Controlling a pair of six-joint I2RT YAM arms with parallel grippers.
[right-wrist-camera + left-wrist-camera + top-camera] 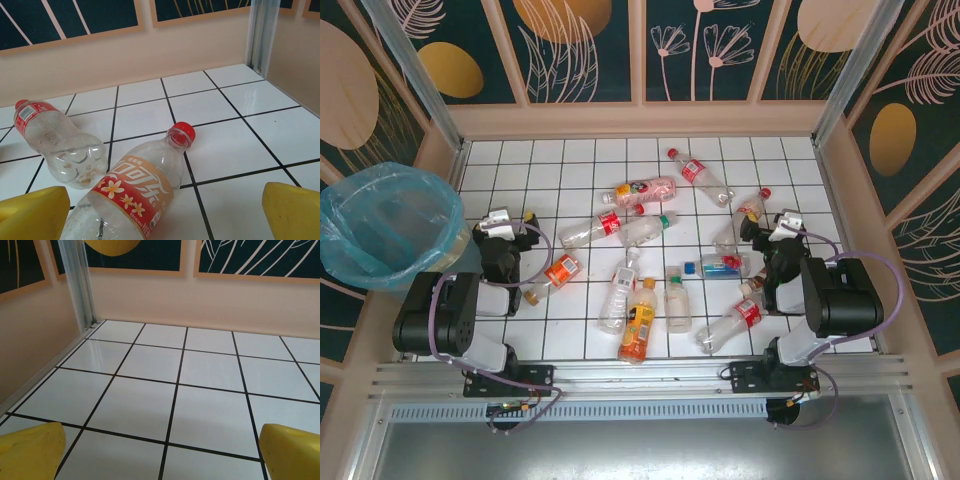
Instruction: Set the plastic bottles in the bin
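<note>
Several plastic bottles lie scattered over the white tiled table [570, 160]. Among them are a pink-labelled one [645, 189], an orange-labelled one [557, 273] and a blue-labelled one [720, 266]. The bin [385, 225], grey with a light-blue bag, stands off the table's left edge. My left gripper [510, 218] is open over bare tiles, its yellow fingertips [30, 450] wide apart. My right gripper [165, 215] is open too. A red-capped bottle with a red and peach label [145, 185] lies on the tiles between and ahead of its fingers, ungripped. Another red-capped bottle [55, 137] lies to its left.
Low beige walls [640, 120] close the table at the back and sides, with metal corner posts [77, 285]. An orange-juice bottle [638, 320] and a few clear ones lie near the front edge between the arms. Bare tiles stretch along the back left.
</note>
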